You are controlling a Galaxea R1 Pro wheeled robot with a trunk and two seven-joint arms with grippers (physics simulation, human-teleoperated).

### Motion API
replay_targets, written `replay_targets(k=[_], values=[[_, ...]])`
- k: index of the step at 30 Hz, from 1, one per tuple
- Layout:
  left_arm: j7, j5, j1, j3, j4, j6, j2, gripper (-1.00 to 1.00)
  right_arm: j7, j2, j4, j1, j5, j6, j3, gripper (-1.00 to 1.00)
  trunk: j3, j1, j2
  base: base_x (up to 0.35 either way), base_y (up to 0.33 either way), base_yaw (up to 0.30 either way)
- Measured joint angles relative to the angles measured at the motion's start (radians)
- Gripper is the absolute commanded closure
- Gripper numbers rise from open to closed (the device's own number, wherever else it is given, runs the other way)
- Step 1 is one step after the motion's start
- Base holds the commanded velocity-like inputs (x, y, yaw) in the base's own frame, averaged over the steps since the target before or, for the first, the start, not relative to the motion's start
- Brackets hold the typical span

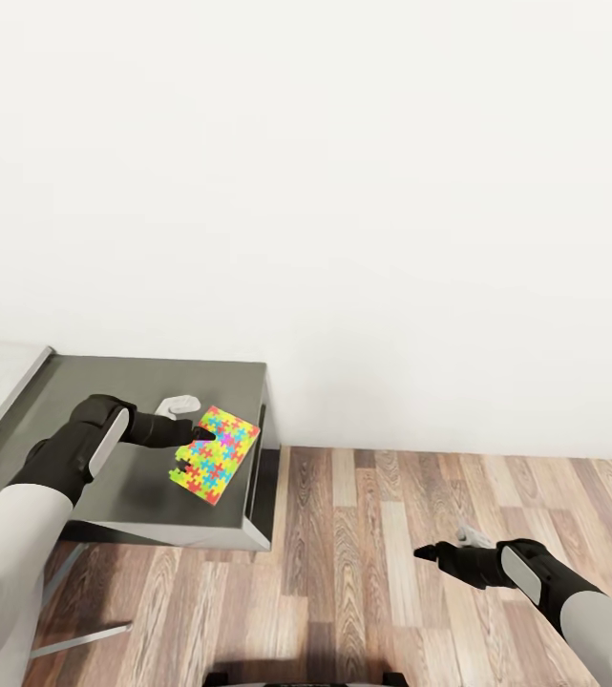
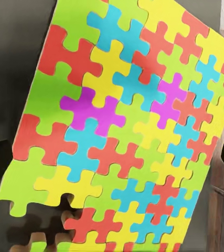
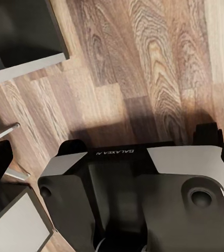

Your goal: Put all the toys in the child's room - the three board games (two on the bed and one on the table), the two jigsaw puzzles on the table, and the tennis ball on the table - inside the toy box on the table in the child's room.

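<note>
Left gripper (image 1: 194, 441): over the grey table (image 1: 105, 382), fingertips at the near-left edge of 1 jigsaw puzzle (image 1: 215, 454). The dark fingers overlap that edge in the head view. In the left wrist view, dark finger shapes sit at the 2 sides of the frame with the puzzle sheet (image 2: 127, 131) spanning the space between them. Whether the jaws are clamped on the sheet or only set around it: cannot tell.

Puzzle: flat rectangular sheet of interlocking pieces in yellow, lime, red, blue and 2 purple. Relative to the table, it is near the front right corner, turned at an angle to the table edges. Its edge nearest the gripper is ragged, with a notch where pieces are missing. Whether it lies flat on the tabletop or is slightly raised: cannot tell.

Left arm reaches across the table from its front left side.

Right gripper (image 1: 424, 551): well apart from the table, low over the wood-plank floor (image 1: 372, 534), pointing toward the table. Holds nothing; jaw gap not resolvable.

Right wrist view: the robot's own base (image 3: 143, 194) on the floor, plus a corner of the table (image 3: 22, 37).

White wall (image 1: 344, 191) runs behind the table.
</note>
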Motion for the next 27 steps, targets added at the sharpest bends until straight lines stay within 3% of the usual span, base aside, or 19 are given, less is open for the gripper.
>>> replay_targets(k=[27], values=[[0.0, -0.001, 0.0, 0.001, 0.0, 0.0, 0.0, -1.0, 0.0, 0.0, 0.0, 0.0, 0.0, 0.0, 0.0, -1.0, 0.011, 0.0, 0.0, -0.032, 0.0, -0.063]])
